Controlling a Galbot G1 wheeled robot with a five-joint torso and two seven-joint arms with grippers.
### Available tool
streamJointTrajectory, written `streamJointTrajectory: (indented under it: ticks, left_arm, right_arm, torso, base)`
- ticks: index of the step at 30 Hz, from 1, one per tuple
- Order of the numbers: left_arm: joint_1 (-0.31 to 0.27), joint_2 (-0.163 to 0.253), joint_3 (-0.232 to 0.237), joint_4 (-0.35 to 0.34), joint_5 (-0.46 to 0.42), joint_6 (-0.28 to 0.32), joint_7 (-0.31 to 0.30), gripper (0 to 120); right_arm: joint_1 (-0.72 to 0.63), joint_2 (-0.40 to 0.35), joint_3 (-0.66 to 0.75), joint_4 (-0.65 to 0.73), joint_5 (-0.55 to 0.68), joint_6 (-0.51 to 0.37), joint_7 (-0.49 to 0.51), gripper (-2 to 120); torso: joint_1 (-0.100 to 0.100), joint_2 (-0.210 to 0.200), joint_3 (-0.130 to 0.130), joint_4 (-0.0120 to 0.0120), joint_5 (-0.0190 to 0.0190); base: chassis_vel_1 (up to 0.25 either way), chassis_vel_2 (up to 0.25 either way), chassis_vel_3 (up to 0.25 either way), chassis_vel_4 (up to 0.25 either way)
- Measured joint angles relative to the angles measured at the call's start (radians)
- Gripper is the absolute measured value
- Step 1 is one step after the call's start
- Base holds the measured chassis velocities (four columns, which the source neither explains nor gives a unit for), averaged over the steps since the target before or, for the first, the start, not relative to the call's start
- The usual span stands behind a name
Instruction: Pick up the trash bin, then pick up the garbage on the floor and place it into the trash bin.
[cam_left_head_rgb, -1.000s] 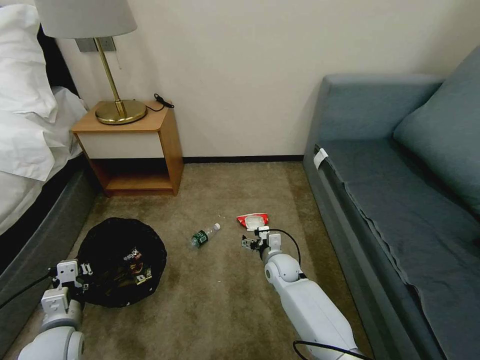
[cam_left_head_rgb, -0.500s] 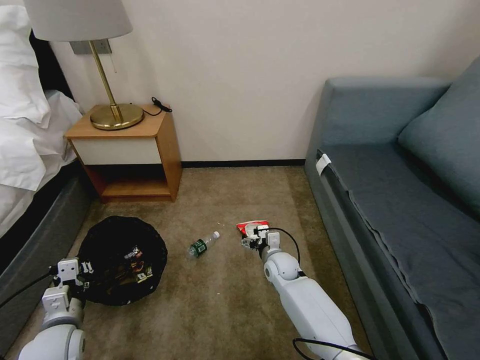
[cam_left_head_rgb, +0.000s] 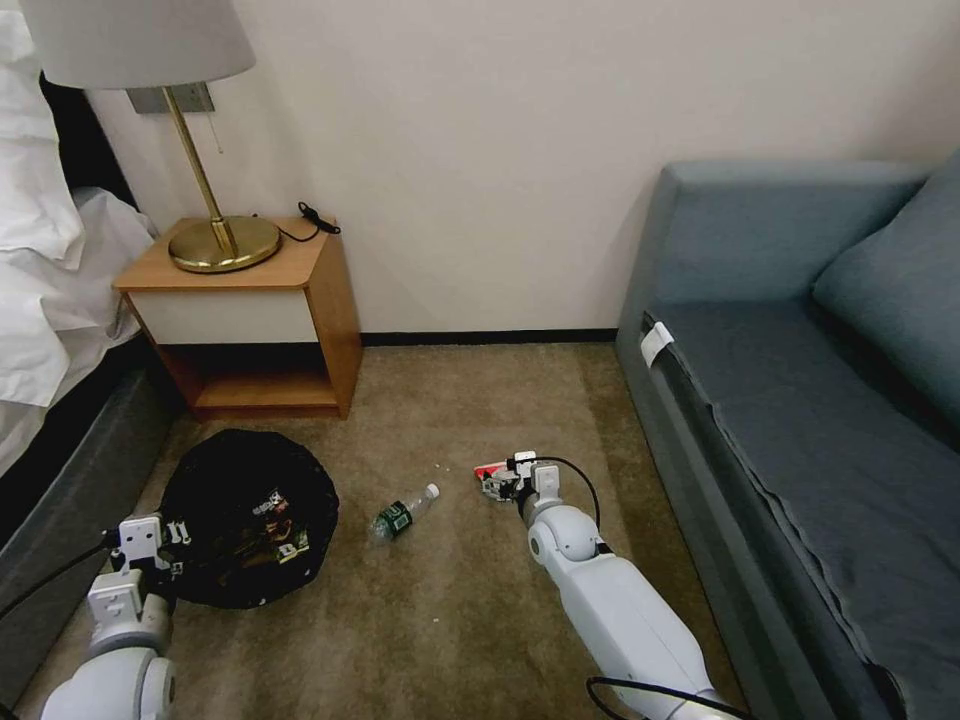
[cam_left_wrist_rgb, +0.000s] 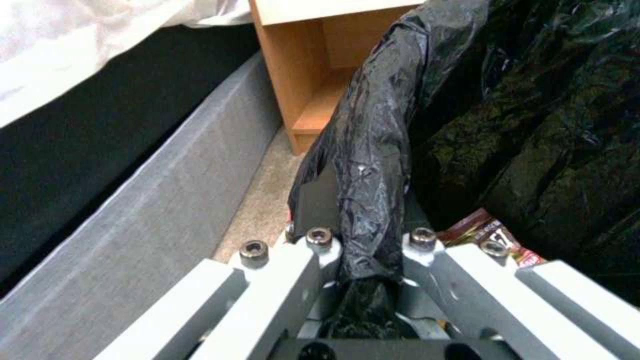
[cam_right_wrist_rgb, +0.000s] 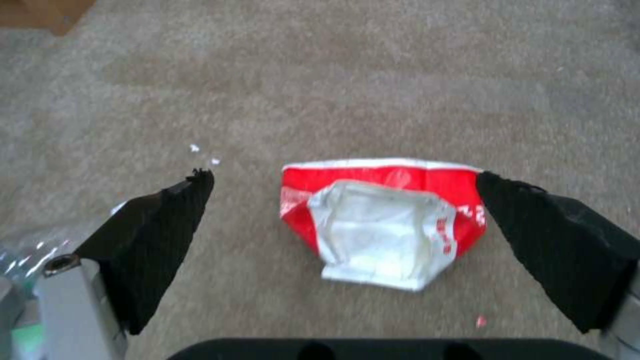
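Room: carpeted bedroom floor (cam_left_head_rgb: 470, 620) between a bed base (cam_left_head_rgb: 70, 470) and a blue sofa (cam_left_head_rgb: 800, 400), with a wooden nightstand (cam_left_head_rgb: 250, 310) against the wall.
Trash bin (cam_left_head_rgb: 245, 515): sits beyond the left jaws, mouth up, its black liner (cam_left_wrist_rgb: 373, 150) folded over the rim; wrappers already lie inside, so part of the job looks done.
Left gripper (cam_left_wrist_rgb: 363, 240): jaws clenched on the lined rim, one finger inside the bin and one outside, which seems meant to keep the bin in hand while the other arm collects.
Right gripper (cam_right_wrist_rgb: 343, 220): jaws released and spread wide, poised low over the carpet, probably lined up for a grasp.
Red-and-white wrapper (cam_right_wrist_rgb: 383, 220): flat on the carpet between the open jaws, apart from both pads; its long axis runs across from pad to pad, red edge pointing away from the wrist.
Clear bottle (cam_left_head_rgb: 402, 514): on its side, well outside the right jaws toward the bin; cap end points toward the wall, long axis slanting.
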Motion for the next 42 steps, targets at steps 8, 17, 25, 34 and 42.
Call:
streamJointTrajectory:
  ticks: [8,17,25,34,42]
  left_arm:
    - [0.005,-0.018,0.016,-0.008,0.0,0.0,-0.001,4]
    - [0.011,-0.031,0.026,-0.016,0.0,0.0,-0.004,4]
    - [0.015,-0.038,0.028,-0.019,0.002,0.0,-0.007,4]
    - [0.013,-0.05,0.043,-0.02,0.003,0.0,-0.013,4]
    - [0.01,-0.055,0.054,-0.024,0.004,0.002,-0.024,4]
  right_arm:
    - [-0.005,-0.011,-0.011,0.001,0.0,-0.001,-0.003,100]
    - [-0.008,-0.028,-0.042,0.004,0.001,-0.009,-0.01,100]
    - [0.031,-0.065,-0.099,0.012,0.029,-0.028,-0.016,100]
    - [0.087,-0.123,-0.224,0.034,0.088,-0.067,-0.011,100]
    - [0.154,-0.174,-0.355,0.063,0.136,-0.118,-0.018,100]
  torso:
    - [0.0,0.0,0.0,0.0,0.0001]
    - [0.0,0.0,0.0,0.0001,0.0003]
    - [0.0,0.0,0.0,0.0,0.0001]
    - [0.0,0.0,0.0,0.0001,0.0]
    - [0.0,0.0,0.0,0.0,0.0]
  base:
    - [-0.083,0.08,0.087,-0.084]
    - [-0.082,0.079,0.088,-0.091]
    - [-0.096,0.085,0.088,-0.092]
    - [-0.072,0.07,0.074,-0.073]
    - [-0.023,0.019,0.019,-0.02]
